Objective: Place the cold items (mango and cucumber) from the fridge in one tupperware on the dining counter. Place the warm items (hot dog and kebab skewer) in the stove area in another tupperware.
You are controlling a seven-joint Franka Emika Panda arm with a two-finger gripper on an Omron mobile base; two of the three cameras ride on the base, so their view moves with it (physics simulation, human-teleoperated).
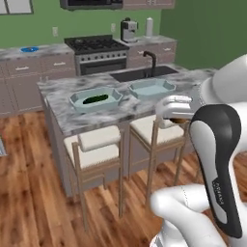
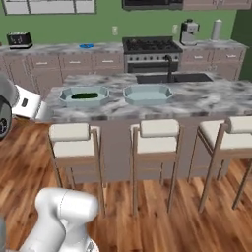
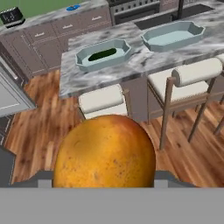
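Observation:
My gripper (image 3: 103,178) is shut on the mango (image 3: 105,151), an orange-brown ball that bulks large in the hand view. From the left base view the gripper (image 1: 177,114) hangs short of the dining counter (image 1: 120,115), above a stool. Two pale blue tupperwares stand on the counter. The left tupperware (image 1: 77,102) (image 2: 65,95) (image 3: 83,62) holds the dark green cucumber (image 1: 95,100) (image 2: 84,96) (image 3: 103,54). Nothing lies in the right tupperware (image 1: 152,89) (image 2: 147,94) (image 3: 173,36). The stove (image 1: 94,44) (image 2: 150,45) is behind the counter. The fridge is at the left edge of the hand view; the hot dog and kebab skewer are out of view.
Cushioned stools (image 1: 99,144) (image 2: 74,140) line the counter's near side over the wood floor. A black sink (image 1: 140,73) with a tap is set in the counter's far side. On the back worktop are a blue plate (image 1: 29,49), a coffee machine (image 1: 128,30) and a toaster (image 2: 19,39).

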